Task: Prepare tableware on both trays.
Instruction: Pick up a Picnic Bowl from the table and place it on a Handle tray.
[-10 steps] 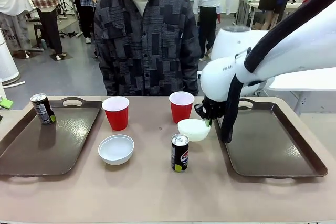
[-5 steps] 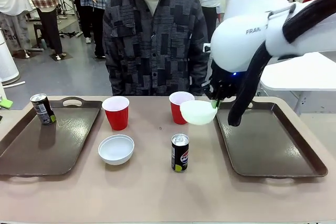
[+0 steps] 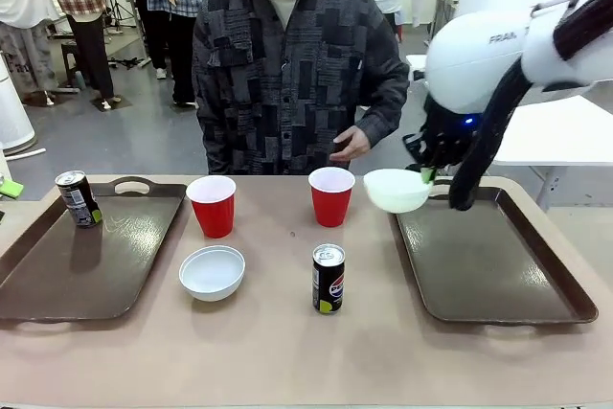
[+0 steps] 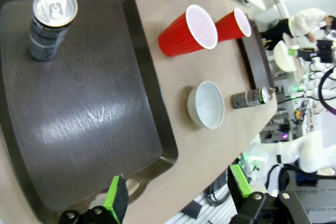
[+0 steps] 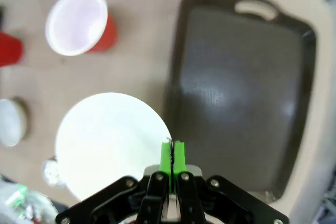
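1. My left end effector (image 4: 177,187) hangs above the near rim of the left tray (image 3: 57,284). Its green pads are spread wide with nothing between them.
2. On the bare worktop (image 3: 287,352) between the trays a dark can (image 3: 328,278) stands upright. To its left, apart from it, a white bowl (image 3: 212,272) sits mouth up.
3. The right tray (image 3: 498,265) lies flat on my right side.
4. Farther back a red cup (image 3: 213,205) stands upright close to the left tray's far right corner. The other red cup (image 3: 331,195) stands to its right, well apart.
5. A second can (image 3: 78,198) stands upright in the far left corner of the left tray.
6. My right end effector (image 3: 426,175) is pinched tight on the rim of the second bowl (image 3: 396,191) — held in the air, roughly level, at the far left corner of the right tray.
7. Beyond the worktop a person stands with one hand (image 3: 351,146) raised above the far edge, near the other red cup.
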Available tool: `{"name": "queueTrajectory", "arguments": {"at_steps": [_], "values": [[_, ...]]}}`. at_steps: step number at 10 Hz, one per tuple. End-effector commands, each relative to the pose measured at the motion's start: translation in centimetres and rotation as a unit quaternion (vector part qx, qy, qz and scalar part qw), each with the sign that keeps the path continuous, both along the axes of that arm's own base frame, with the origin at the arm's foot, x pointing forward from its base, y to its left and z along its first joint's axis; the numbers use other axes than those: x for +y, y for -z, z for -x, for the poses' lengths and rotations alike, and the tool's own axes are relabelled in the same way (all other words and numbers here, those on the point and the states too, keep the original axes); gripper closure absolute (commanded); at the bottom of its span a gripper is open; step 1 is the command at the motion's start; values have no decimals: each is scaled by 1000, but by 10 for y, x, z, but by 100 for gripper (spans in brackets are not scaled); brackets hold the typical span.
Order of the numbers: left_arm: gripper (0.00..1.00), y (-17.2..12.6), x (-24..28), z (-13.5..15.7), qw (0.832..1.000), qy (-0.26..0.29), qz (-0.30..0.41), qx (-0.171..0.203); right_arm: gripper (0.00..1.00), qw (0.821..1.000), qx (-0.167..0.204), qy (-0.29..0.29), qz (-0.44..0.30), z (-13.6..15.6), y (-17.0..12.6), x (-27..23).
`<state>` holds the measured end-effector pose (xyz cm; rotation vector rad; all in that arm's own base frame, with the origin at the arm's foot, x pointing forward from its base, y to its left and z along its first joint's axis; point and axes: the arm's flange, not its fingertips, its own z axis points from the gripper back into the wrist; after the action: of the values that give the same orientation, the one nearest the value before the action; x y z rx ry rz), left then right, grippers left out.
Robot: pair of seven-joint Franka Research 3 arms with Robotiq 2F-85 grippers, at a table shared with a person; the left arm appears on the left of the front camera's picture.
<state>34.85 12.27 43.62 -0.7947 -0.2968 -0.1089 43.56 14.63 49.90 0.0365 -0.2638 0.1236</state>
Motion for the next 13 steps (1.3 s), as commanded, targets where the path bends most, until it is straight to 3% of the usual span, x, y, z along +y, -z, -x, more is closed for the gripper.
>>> {"name": "queueTrajectory", "arguments": {"at_steps": [1, 3, 4, 5, 10, 13], "values": [[0, -2, 3, 1, 1000, 2, 4, 1, 100, 1000, -6, 20, -6, 9, -11, -49], [0, -2, 3, 1, 1000, 2, 4, 1, 100, 999, 18, 50, -7, 12, -17, -88], [0, -2, 3, 1, 1000, 2, 4, 1, 100, 996, 60, 68, 4, 13, -16, -94], [0, -2, 3, 1, 1000, 2, 4, 1, 100, 999, 4, 45, -6, 5, -20, -83], [0, -2, 3, 1, 1000, 2, 4, 1, 97, 999, 11, 46, -2, 9, -22, -84], [0, -2, 3, 1, 1000, 2, 4, 1, 97, 999, -19, 20, 18, 27, 21, -115]]}}
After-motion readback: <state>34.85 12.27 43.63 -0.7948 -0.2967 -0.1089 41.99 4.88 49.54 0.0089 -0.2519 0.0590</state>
